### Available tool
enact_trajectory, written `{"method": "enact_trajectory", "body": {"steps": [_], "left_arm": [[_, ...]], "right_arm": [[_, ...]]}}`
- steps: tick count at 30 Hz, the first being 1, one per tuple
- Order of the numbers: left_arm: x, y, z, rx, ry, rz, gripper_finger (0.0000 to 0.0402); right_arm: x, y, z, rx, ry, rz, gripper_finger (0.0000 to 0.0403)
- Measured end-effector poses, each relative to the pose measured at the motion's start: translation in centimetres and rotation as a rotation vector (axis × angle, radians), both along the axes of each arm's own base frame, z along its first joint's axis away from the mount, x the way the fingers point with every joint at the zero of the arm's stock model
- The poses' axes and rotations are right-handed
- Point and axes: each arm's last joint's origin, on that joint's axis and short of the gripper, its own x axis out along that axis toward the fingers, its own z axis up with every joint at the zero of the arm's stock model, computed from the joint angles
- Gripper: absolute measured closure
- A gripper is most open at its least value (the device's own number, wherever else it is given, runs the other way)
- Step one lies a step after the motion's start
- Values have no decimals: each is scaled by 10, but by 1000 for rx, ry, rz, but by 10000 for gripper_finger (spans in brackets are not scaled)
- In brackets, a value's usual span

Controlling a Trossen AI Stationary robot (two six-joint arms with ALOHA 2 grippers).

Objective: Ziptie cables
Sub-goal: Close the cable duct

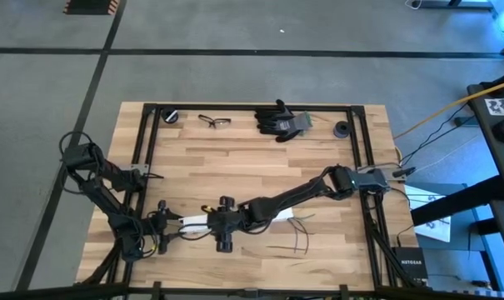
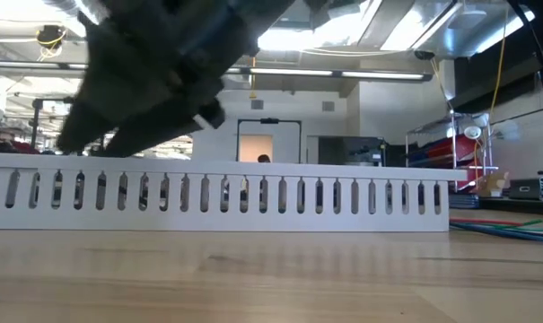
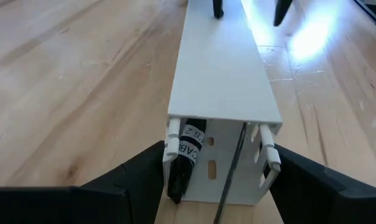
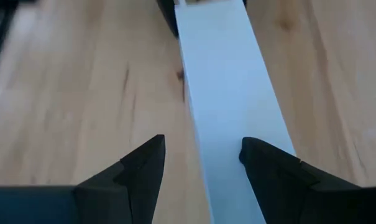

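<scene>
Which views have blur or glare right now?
Low view: dark arm close to the lens, soft; slotted white duct sharper. Right wrist view: white duct lid and far end blurred. Left wrist view: bright glare patch on the table. High view: evenly lit.

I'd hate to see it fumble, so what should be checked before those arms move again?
1. Left end effector at the white duct's open end: ok.
2. Its grip on the duct: cannot tell.
3. Right end effector open above the duct: ok.
4. Loose cables tucked inside the duct: not ok, lying beside it.
5. Gloves and glasses away from the work: ok.
</scene>
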Motion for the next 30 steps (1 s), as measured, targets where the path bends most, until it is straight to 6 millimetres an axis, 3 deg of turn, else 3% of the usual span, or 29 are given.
{"method": "enact_trajectory", "body": {"steps": [7,15,20,25,30], "left_arm": [[1,0,0,7,-2,0,167],[1,0,0,0,-9,3,167],[2,-3,8,-37,-18,-9,167],[2,-5,15,-24,-10,-44,167],[1,-2,4,60,-69,-8,167]], "right_arm": [[26,-11,-18,166,-165,3,201],[33,-19,-21,201,-221,22,201],[22,-19,10,158,-186,59,201],[4,-21,55,120,-151,44,201],[-3,-16,53,97,-88,50,201]]}}
